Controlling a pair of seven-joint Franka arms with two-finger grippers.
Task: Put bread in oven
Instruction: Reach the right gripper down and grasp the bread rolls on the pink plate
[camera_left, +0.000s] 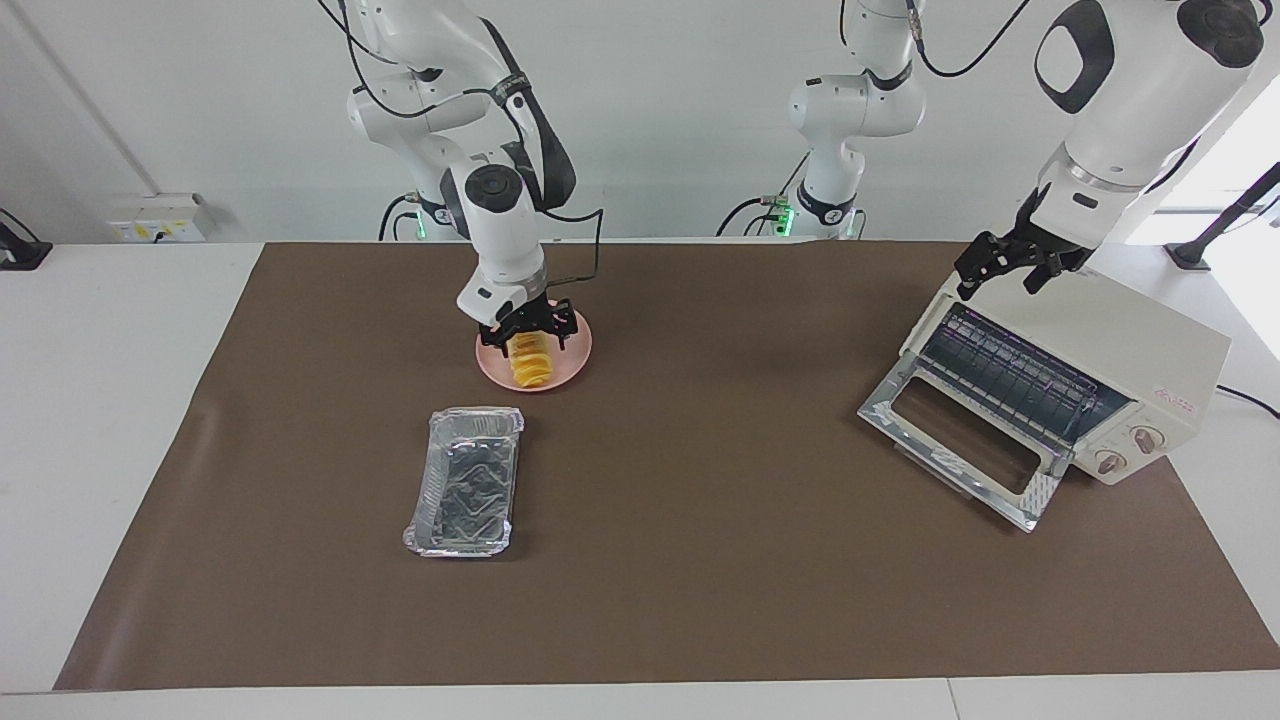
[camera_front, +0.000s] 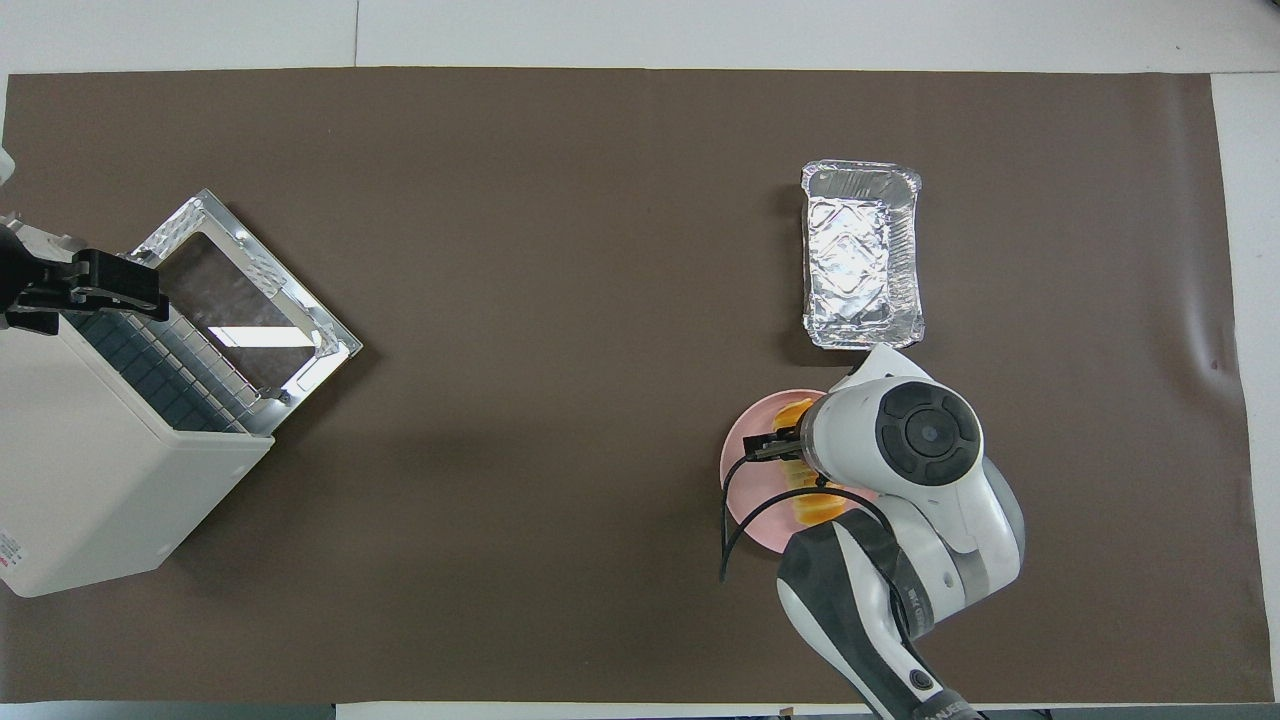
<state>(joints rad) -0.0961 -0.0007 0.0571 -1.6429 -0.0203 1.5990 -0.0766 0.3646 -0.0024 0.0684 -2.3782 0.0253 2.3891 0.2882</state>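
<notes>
Currently the right gripper (camera_left: 528, 328) is down at the pink plate (camera_left: 573, 357), its fingers spread apart and straddling the middle of the bread (camera_left: 528, 364). No squeeze on the loaf is visible; the fingertips stand either side of it. From overhead the right arm's wrist covers most of the bread (camera_front: 812, 505), so only its two ends show on the plate (camera_front: 745, 462).

Bread: lies flat on the plate, directly under the right gripper. Its long axis runs from the robots' side toward the foil tray (camera_left: 465, 481), one end pointing at the robots, the other at the tray. Ridges run crosswise to that axis.

Foil tray: farther from the robots than the right gripper, apart from the plate, its long axis roughly parallel to the bread's.

Oven (camera_left: 1120, 345): at the left arm's end of the table (camera_left: 700, 560), well apart from the right gripper. Its door (camera_left: 960, 440) is folded down, with the wire rack (camera_left: 1010, 375) exposed. It sits turned at an angle on the table.

Left gripper (camera_left: 1005, 265): hangs over the oven's top edge just above the opening, fingers apart, holding nothing. The left arm waits there.
</notes>
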